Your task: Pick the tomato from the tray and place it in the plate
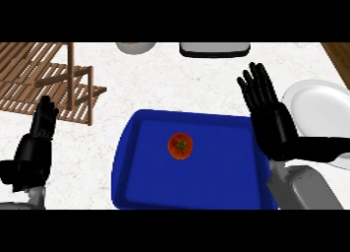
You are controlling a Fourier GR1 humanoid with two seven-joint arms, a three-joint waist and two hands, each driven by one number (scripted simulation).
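— What is on the left?
— The left robot hand (34, 147) rests open, holding nothing.
— And the middle?
— A small round red tomato (180, 146) lies in the flat blue tray (134, 162).
— And right?
— The right robot hand (272, 118) is open over the tray's edge, beside the round white plate (323, 106).

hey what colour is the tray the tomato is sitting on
The tray is bright blue, seen in the head view; the red tomato lies on it.

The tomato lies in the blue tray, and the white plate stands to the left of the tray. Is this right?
Not quite. The tomato does lie in the blue tray, but the head view shows the white plate to the right of the tray, not the left.
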